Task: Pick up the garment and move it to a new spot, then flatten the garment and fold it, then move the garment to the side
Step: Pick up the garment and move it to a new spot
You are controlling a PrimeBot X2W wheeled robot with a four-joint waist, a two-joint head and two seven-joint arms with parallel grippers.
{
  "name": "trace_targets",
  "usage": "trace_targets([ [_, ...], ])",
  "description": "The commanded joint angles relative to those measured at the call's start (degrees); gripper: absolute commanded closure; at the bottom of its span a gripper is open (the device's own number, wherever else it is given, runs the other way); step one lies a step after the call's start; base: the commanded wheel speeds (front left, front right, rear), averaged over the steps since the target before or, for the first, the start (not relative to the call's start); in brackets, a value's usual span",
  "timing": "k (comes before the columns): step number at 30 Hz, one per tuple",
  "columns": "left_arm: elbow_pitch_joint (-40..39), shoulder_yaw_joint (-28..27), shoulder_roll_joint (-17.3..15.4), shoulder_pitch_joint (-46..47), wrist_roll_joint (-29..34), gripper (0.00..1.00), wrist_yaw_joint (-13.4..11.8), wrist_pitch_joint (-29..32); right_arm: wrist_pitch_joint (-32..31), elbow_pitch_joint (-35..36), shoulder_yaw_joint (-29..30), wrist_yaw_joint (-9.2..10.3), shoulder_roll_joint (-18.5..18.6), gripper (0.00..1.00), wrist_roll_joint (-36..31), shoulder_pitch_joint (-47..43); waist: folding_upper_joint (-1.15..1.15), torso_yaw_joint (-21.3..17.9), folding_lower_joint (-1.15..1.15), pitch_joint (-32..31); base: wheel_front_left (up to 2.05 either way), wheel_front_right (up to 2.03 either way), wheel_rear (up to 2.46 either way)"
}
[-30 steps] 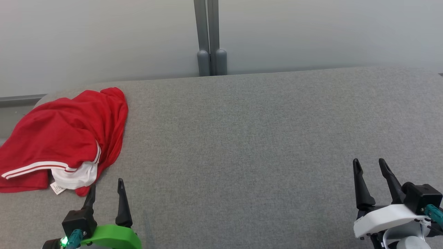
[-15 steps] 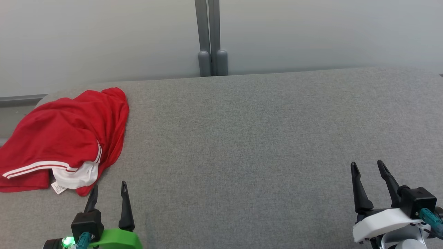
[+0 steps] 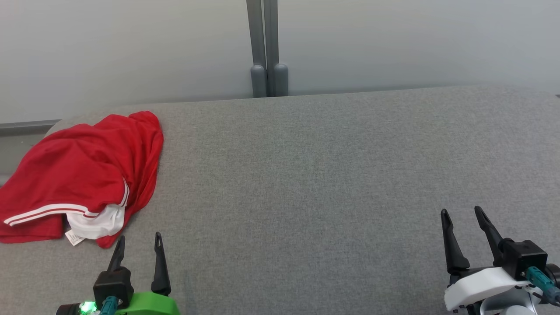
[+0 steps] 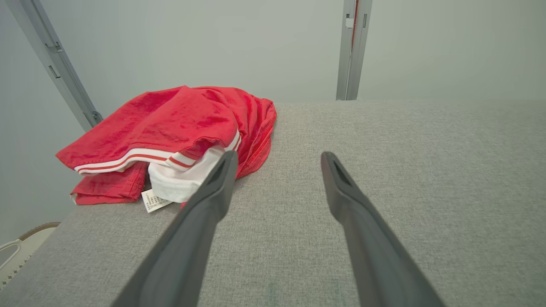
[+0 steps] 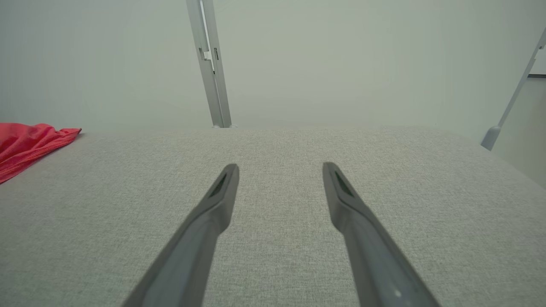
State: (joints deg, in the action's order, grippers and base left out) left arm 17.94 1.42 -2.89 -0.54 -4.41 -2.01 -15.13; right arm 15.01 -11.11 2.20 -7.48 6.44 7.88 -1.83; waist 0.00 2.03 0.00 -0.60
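Observation:
A crumpled red garment (image 3: 83, 175) with white stripes, a white lining and a small label lies at the left end of the grey table (image 3: 306, 175). From the left wrist the garment (image 4: 170, 128) sits just ahead and left of the fingers. My left gripper (image 3: 139, 238) stands open near the front edge, just below the garment's lower hem and apart from it, nothing between its fingers. At the front right my right gripper (image 3: 461, 213) is open and empty over bare cloth. Its wrist camera catches a corner of the garment (image 5: 30, 140) at the far left.
A grey wall with a double upright post (image 3: 267, 48) runs behind the table. The table's left end curves off beside the garment. A slanted grey pole (image 5: 509, 102) stands off the table's right side. Bare grey surface spans the middle and right.
Both grippers have drawn back toward the front edge, the left one also a little rightward away from the garment's hem. The garment has not moved.

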Motion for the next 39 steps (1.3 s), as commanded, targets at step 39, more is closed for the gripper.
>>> trace_targets([
  [39, 4.96, 2.66, -0.04, 17.58, -8.11, 0.0, 6.43, 7.01, 0.23, 1.58, -14.99, -0.01, 5.91, 0.0, 1.09, 12.51, 0.0, 13.68, 0.0, 12.85, 0.0, 0.0, 0.0],
])
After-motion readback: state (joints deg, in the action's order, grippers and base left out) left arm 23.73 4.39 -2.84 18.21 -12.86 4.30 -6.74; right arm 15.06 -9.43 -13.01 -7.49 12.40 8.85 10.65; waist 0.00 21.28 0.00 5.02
